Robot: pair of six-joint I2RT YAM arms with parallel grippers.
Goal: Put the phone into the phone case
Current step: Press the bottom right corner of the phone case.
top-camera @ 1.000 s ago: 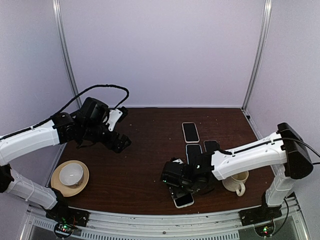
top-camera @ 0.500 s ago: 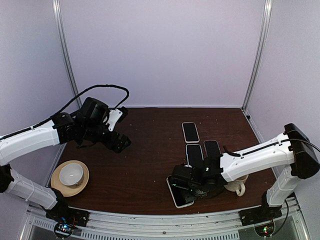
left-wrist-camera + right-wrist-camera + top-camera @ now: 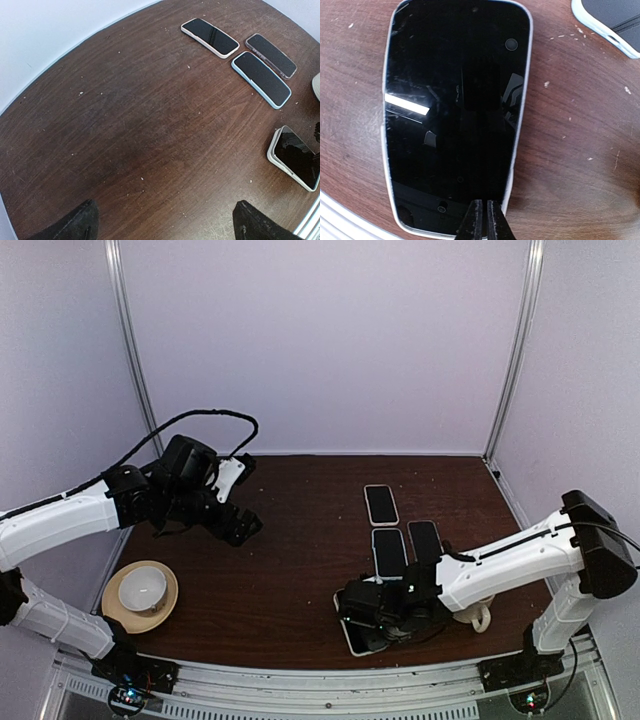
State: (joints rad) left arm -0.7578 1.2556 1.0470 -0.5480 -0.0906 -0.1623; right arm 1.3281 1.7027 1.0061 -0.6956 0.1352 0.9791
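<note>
A black-screened phone (image 3: 455, 110) lies flat inside a white phone case (image 3: 518, 131) near the table's front edge, also visible as the phone (image 3: 356, 636) under my right arm and as the phone (image 3: 296, 158) in the left wrist view. My right gripper (image 3: 483, 212) is shut with nothing between its fingers, its tips over the phone's near corner by the case rim. From above, the right gripper (image 3: 372, 618) covers most of the phone. My left gripper (image 3: 165, 222) hangs open over bare wood at the far left, seen from above as the left gripper (image 3: 240, 525).
Three more cased phones lie behind: a white one (image 3: 381, 504), a blue one (image 3: 388, 550) and a dark one (image 3: 424, 538). A cup on a saucer (image 3: 142, 590) stands front left. A cream mug (image 3: 478, 614) sits beside my right arm. The table's front edge is close.
My right gripper has closed from open to shut and shifted slightly toward the table's front edge over the phone. The left arm has not moved.
</note>
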